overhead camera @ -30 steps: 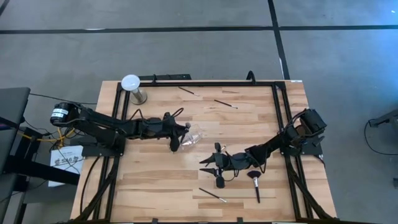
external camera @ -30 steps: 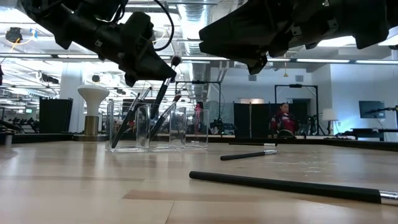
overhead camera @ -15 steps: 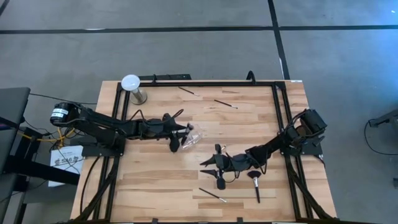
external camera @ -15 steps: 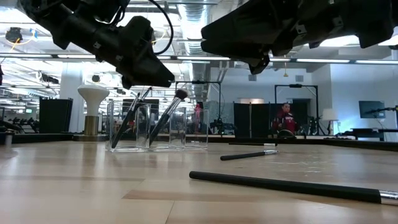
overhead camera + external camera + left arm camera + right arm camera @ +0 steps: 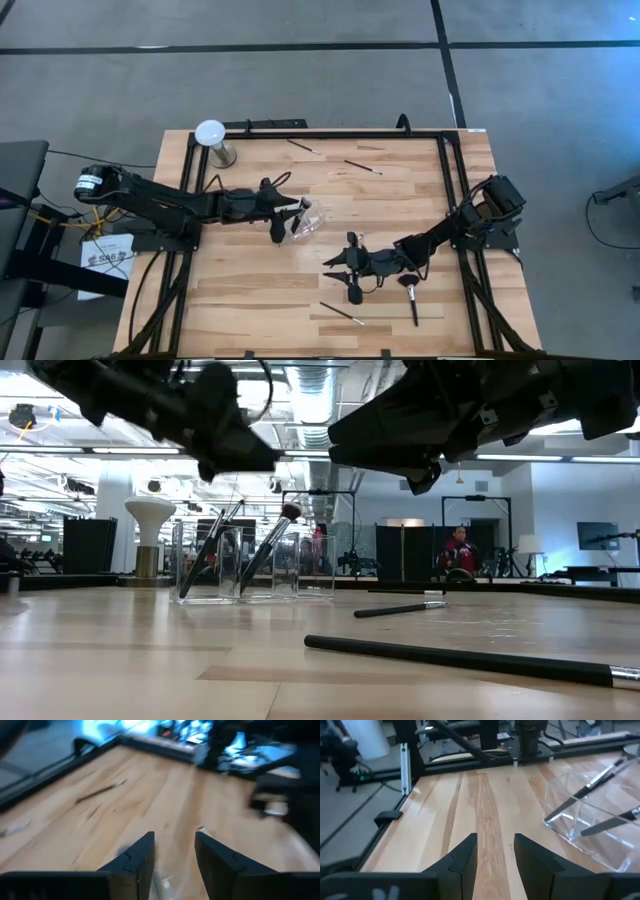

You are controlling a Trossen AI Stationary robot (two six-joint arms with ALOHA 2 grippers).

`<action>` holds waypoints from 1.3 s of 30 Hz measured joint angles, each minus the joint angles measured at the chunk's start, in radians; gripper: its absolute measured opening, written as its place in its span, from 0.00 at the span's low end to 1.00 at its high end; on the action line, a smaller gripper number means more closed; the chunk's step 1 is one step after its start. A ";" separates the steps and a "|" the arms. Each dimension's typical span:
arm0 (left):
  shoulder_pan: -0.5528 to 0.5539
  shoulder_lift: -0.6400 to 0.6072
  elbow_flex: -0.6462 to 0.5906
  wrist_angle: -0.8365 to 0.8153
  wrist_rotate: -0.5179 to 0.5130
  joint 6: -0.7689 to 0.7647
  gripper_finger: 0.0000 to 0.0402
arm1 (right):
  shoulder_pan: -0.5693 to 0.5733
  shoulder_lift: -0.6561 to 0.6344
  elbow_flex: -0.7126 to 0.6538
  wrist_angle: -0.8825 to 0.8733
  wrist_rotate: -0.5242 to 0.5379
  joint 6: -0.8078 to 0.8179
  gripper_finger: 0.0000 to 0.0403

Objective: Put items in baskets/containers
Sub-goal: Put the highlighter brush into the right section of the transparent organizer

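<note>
the clear cup [image 5: 255, 565] stands near the middle of the counter [image 5: 400, 200], toward my left side, with several brushes leaning inside it; one with a rounded bristle tip [image 5: 290, 512] pokes above the rim. in the right wrist view the cup [image 5: 592, 815] shows two dark handles slanting through its walls. my left fingers [image 5: 290, 222] hover just above and beside the cup, parted with nothing between them. my right fingers [image 5: 340, 270] hang over the counter nearer the front, also parted and empty. loose brushes lie around: a long dark one [image 5: 470, 658] close to the low camera, a shorter one [image 5: 400, 608] behind it, two [image 5: 305, 147] [image 5: 362, 166] near the far edge, one [image 5: 342, 313] at the front, and one [image 5: 410, 292] beside my right arm. a white-domed stand [image 5: 213, 140] sits at the far left corner.
</note>
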 joint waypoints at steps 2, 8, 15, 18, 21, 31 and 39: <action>-0.031 -0.042 0.000 0.000 0.014 0.047 0.32 | -0.002 0.000 0.000 -0.001 0.001 0.018 0.29; -0.131 -0.175 0.000 0.000 0.016 0.132 0.29 | -0.007 -0.018 0.000 -0.117 0.013 0.141 0.29; -0.207 -0.292 0.000 -0.015 0.016 0.215 0.28 | -0.008 -0.097 0.000 -0.447 0.192 0.401 0.29; -0.218 -0.330 0.000 -0.024 0.016 0.231 0.28 | -0.008 -0.127 0.000 -0.539 0.246 0.462 0.29; -0.218 -0.364 0.000 -0.024 0.016 0.266 0.28 | -0.026 -0.153 0.000 -0.610 0.271 0.481 0.29; -0.218 -0.397 0.000 -0.025 0.016 0.291 0.28 | -0.129 -0.229 0.000 -0.886 0.182 0.659 0.29; -0.205 -0.399 0.000 -0.024 0.005 0.320 0.28 | -0.078 -0.230 0.096 -1.265 -0.030 0.881 0.29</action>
